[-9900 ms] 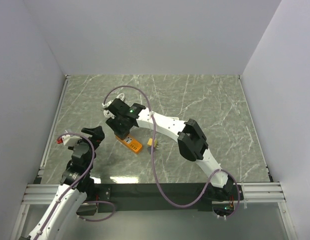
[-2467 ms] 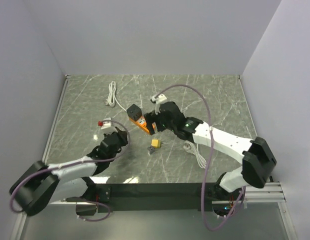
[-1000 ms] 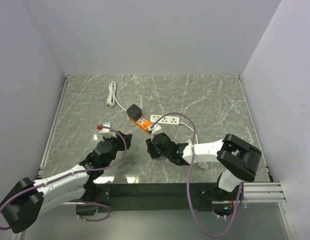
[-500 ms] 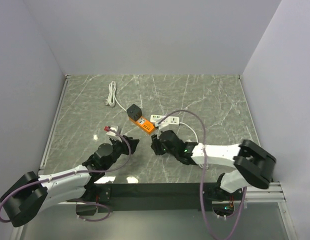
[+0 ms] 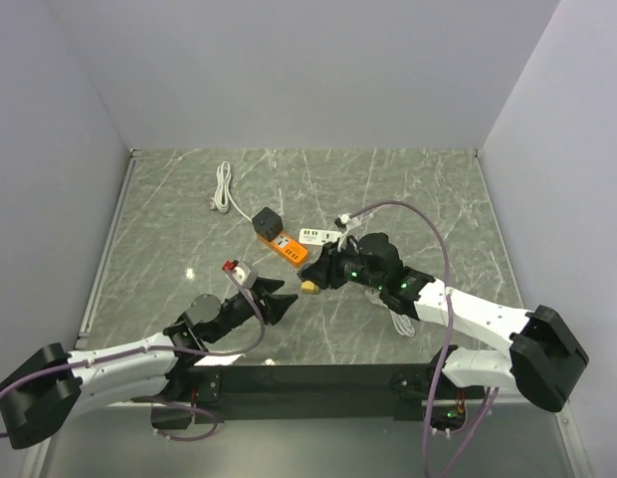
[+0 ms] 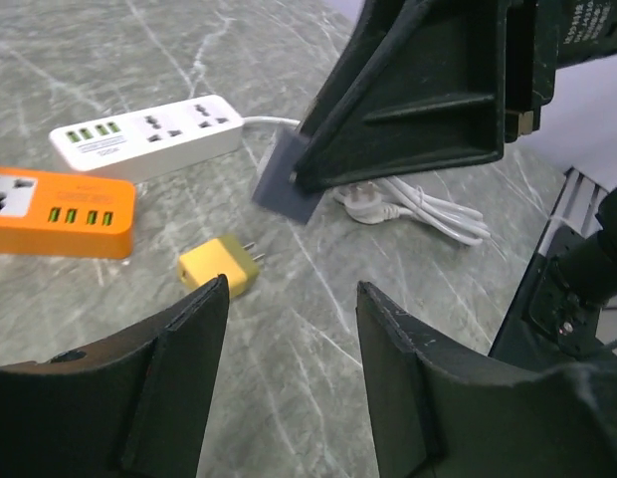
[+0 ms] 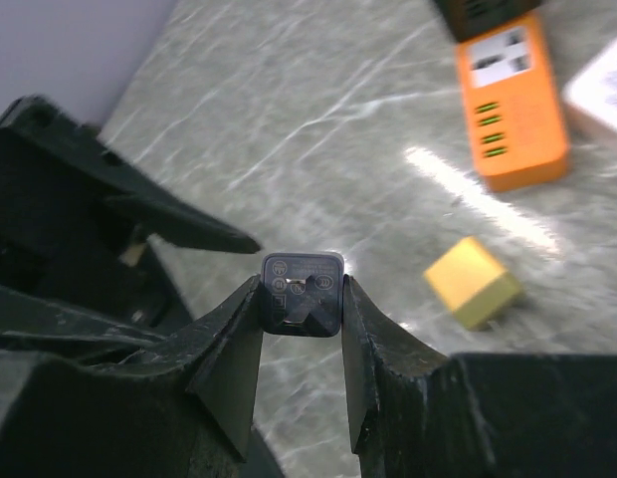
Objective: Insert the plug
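My right gripper [image 7: 302,299] is shut on a small dark grey plug [image 7: 302,292] and holds it above the table; in the top view the right gripper [image 5: 321,276] is just left of the table's middle. The grey plug also shows in the left wrist view [image 6: 287,185]. A yellow plug [image 5: 310,287] lies on the table beside it, also in the right wrist view [image 7: 473,282] and the left wrist view [image 6: 218,270]. An orange power strip [image 5: 288,246] with a black adapter [image 5: 266,219] lies behind, next to a white power strip [image 5: 321,236]. My left gripper [image 5: 279,301] is open and empty, facing the yellow plug.
A coiled white cable [image 5: 223,188] lies at the back left. Another white cable [image 5: 394,319] lies under the right arm, also seen in the left wrist view [image 6: 418,209]. Grey walls close in the marble table [image 5: 438,199] on three sides.
My right gripper has risen off the table with the grey plug, uncovering the yellow plug. My left gripper has moved right toward the yellow plug.
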